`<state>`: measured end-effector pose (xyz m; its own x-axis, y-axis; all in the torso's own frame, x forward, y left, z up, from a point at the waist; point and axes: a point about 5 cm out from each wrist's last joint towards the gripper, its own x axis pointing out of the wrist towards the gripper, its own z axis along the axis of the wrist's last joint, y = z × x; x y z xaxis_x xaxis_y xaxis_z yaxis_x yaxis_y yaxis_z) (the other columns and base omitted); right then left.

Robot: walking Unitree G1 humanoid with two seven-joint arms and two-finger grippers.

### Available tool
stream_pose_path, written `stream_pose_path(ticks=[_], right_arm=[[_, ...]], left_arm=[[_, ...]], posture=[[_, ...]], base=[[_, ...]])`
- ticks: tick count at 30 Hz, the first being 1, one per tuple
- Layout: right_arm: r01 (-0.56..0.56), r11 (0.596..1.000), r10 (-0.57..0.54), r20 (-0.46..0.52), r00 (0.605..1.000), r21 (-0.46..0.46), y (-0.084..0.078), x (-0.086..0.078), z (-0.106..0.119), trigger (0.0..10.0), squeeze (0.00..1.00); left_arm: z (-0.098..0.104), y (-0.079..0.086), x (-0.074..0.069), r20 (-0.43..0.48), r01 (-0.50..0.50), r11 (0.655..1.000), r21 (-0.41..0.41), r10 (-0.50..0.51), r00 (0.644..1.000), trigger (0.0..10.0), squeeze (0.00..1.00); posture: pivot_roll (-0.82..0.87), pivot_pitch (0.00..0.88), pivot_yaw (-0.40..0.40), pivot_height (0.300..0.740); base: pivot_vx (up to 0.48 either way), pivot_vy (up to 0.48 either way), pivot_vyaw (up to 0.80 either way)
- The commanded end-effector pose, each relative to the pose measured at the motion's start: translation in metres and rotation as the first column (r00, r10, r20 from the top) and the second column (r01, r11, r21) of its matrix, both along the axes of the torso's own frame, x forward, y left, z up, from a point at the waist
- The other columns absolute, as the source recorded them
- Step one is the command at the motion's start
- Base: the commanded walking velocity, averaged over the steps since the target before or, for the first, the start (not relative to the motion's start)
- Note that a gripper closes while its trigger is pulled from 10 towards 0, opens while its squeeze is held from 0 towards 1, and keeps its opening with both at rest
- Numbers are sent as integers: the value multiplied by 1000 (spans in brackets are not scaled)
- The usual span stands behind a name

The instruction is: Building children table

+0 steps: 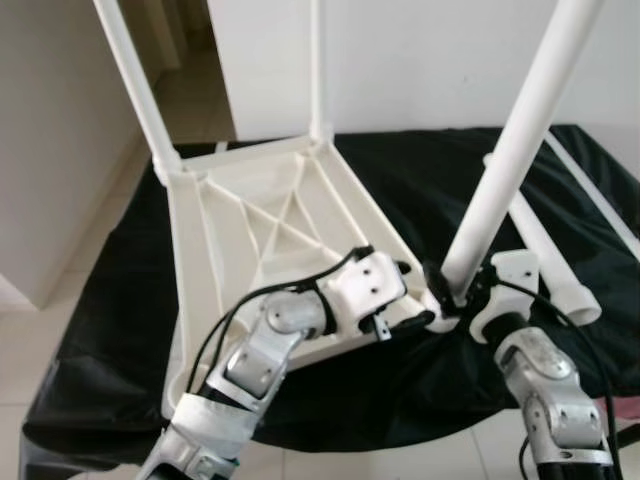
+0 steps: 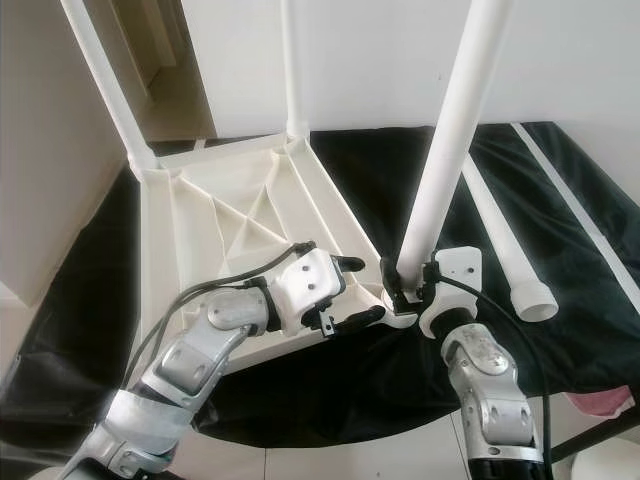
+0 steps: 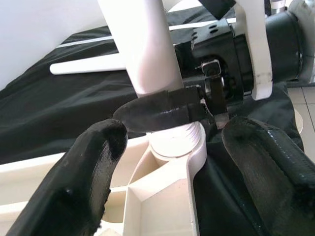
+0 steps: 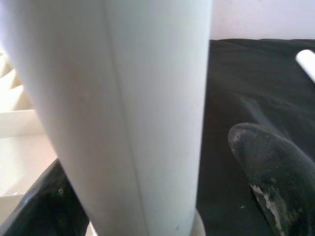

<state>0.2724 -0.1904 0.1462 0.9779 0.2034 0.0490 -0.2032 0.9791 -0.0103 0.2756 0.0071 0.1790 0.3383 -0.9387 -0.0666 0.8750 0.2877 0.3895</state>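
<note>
On the black-draped table point(image 1: 120, 330), my right pincer point(image 1: 452, 296) grips the near-upright leg point(image 1: 505, 170) over the tabletop's point(image 1: 260, 225) near corner socket point(image 3: 177, 147), my open left pincer point(image 3: 167, 162) alongside.

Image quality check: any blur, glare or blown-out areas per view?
Left eye view: slightly soft, white wall near clipped behind the white plastic table leg. Left wrist view: near fingers soft, threaded leg end crisp. Right wrist view: leg fills the frame up close, blurred; black cloth underexposed.
</note>
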Motion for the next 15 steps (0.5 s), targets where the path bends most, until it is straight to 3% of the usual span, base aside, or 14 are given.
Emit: stream_pose_path(ticks=[1,6,15], right_arm=[[-19,1000,19,5,1000,5,1,1,-1,10000,0],[-63,998,63,29,998,14,5,-1,-4,10000,0],[-67,996,62,72,995,66,5,-5,-17,10000,0]], left_arm=[[-2,4,6,-29,-87,996,-35,86,996,10000,0],[-3,8,10,-45,-126,990,-68,124,991,10000,0],[-25,27,8,-34,-199,974,-110,196,980,10000,0]], posture=[[-67,28,36,740],[-66,28,32,740],[-65,28,34,740]], base=[[0,0,0],[0,0,0],[0,0,0]])
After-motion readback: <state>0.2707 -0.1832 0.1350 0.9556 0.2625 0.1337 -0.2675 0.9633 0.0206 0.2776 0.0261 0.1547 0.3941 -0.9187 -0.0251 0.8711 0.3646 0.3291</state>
